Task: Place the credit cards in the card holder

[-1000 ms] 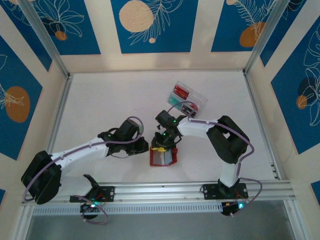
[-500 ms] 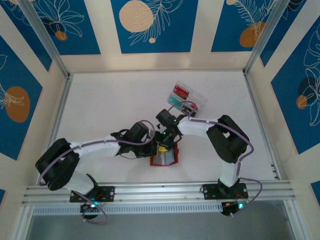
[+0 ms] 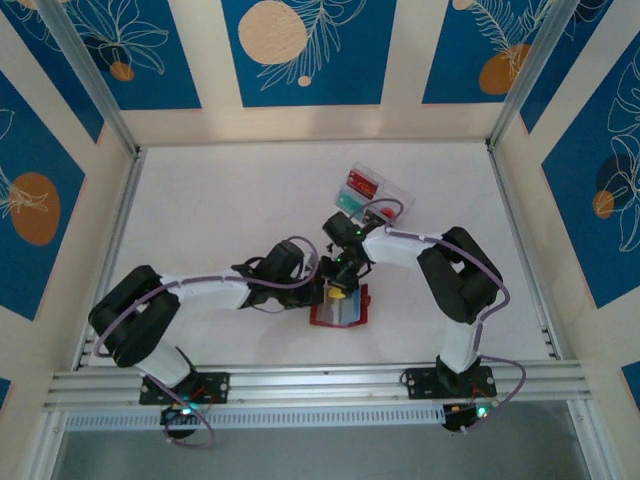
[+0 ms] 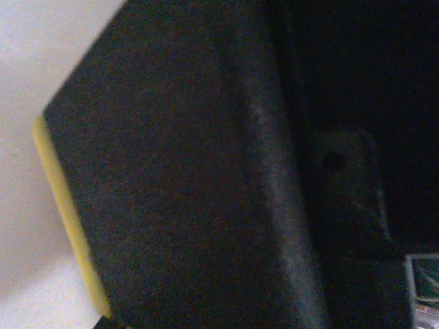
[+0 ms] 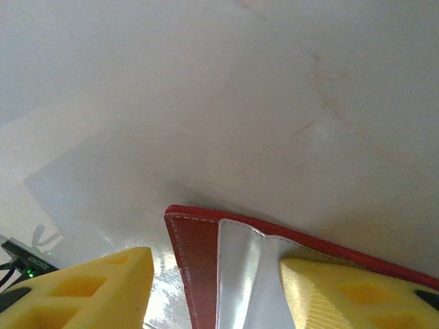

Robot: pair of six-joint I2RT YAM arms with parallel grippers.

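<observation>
Red wallet [image 3: 342,312] lies open, apparently steadied by the closed left gripper [image 3: 316,291] so the right gripper's [image 5: 216,271] parted fingers can work its pocket [image 5: 240,288].

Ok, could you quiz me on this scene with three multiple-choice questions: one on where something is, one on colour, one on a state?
1. Where is the red folding leather-look wallet?
A. hanging on the back wall
B. flat on the white table
C. on the metal rail

2. What colours show inside the clear plastic compartment box?
A. red and teal
B. blue and orange
C. black and white

3. How do the right hand's yellow fingers stand?
A. pressed together
B. apart, the wallet's corner between them
C. clamped on a teal card

Answers: B, the top view shows it lying on the table. A, those two patches show through the box. B, the right wrist view shows the gap.
</observation>
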